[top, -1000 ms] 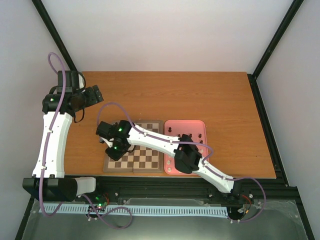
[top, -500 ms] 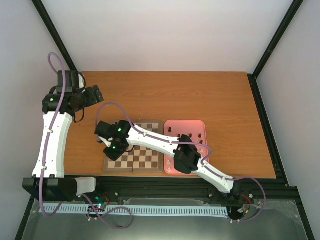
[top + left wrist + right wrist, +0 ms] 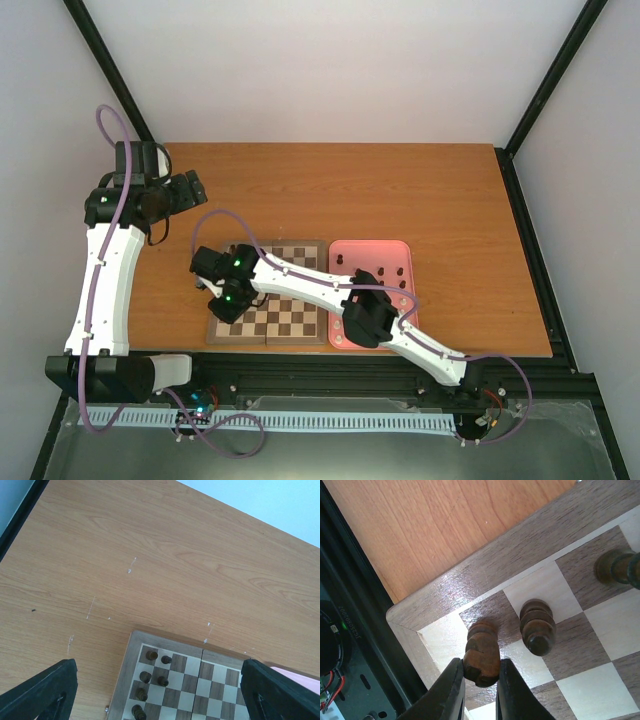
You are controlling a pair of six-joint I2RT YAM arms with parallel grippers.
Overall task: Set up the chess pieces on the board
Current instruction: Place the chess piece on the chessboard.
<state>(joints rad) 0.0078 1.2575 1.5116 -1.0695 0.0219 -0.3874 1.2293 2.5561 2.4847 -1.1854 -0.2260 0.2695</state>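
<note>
My right gripper (image 3: 480, 669) is shut on a dark brown chess piece (image 3: 481, 650), whose base points at a dark square beside the corner of the board (image 3: 445, 587). Whether it touches the square I cannot tell. A dark pawn (image 3: 537, 626) stands one square over, and another dark piece (image 3: 615, 566) further along. From above, the right gripper (image 3: 222, 300) hangs over the left edge of the board (image 3: 290, 320). My left gripper (image 3: 188, 190) is open, high over the bare table at the far left. It looks down on the board (image 3: 192, 677) with several dark pieces (image 3: 145, 677) along its left columns.
A pink tray (image 3: 385, 255) holding small pieces lies right of the board, partly under my right arm. Its corner (image 3: 300, 672) shows in the left wrist view. Black frame rails (image 3: 400, 375) run along the table's near edge, close to the board's corner.
The right arm has shifted slightly to the left, still gripping the dark piece. The left arm has not moved.
</note>
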